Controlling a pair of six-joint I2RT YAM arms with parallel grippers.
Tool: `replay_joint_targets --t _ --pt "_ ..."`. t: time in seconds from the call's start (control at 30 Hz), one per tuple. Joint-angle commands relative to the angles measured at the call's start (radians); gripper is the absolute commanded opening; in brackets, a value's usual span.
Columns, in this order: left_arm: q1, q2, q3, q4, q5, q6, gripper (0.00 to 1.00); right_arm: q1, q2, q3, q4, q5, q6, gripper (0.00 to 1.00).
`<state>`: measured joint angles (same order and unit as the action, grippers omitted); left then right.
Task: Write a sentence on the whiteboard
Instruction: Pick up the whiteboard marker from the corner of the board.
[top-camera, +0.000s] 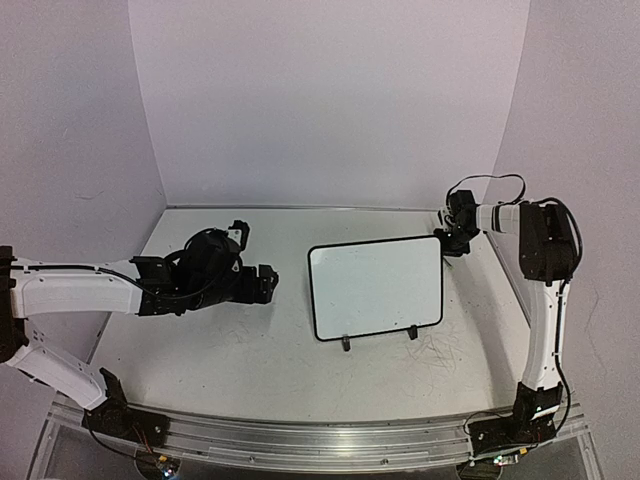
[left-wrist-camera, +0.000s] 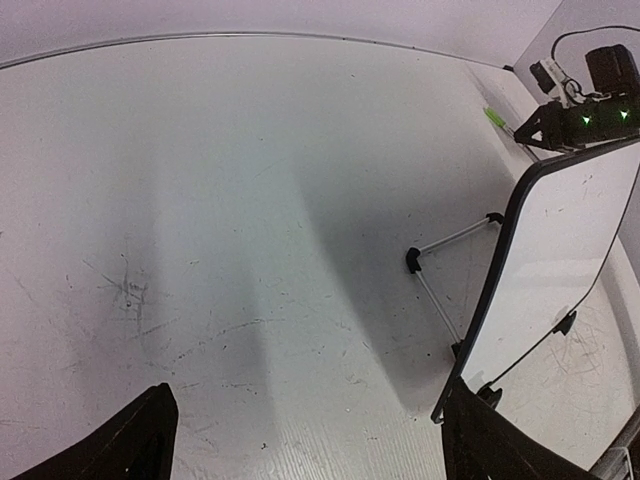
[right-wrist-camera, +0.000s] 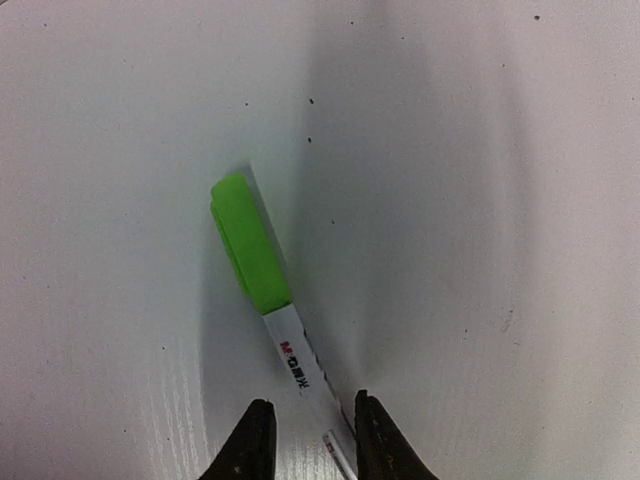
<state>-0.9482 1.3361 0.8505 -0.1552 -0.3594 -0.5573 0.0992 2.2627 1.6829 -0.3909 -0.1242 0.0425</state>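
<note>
The whiteboard (top-camera: 375, 285) stands propped at mid-table on two black clip feet, its glossy white face blank; no sentence shows on it. From its left the left wrist view takes in the whiteboard (left-wrist-camera: 560, 260) at a slant. Left of the board, my left gripper (top-camera: 255, 257) hangs open over bare table, its fingertips far apart (left-wrist-camera: 310, 440). A white marker with a green cap (right-wrist-camera: 290, 340) lies flat behind the board's far right corner. My right gripper (right-wrist-camera: 310, 430) is down over the marker's barrel with its jaws narrowed around it. The right finger touches the barrel and the left stands a little apart.
The board's wire stand legs (left-wrist-camera: 440, 290) stick out behind it on the table. Faint grey scribbles (top-camera: 440, 350) mark the tabletop near the board's front. Walls close off the table at the back and both sides.
</note>
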Motion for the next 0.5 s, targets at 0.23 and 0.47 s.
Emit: replay_joint_targets --t 0.23,0.47 --pt "0.002 -0.073 0.037 0.031 0.013 0.016 0.94 0.014 0.065 0.057 -0.022 0.082 -0.029 0.20" --pt "0.001 -0.108 0.031 0.029 0.022 0.008 0.94 0.014 0.023 0.076 -0.011 0.112 -0.032 0.00"
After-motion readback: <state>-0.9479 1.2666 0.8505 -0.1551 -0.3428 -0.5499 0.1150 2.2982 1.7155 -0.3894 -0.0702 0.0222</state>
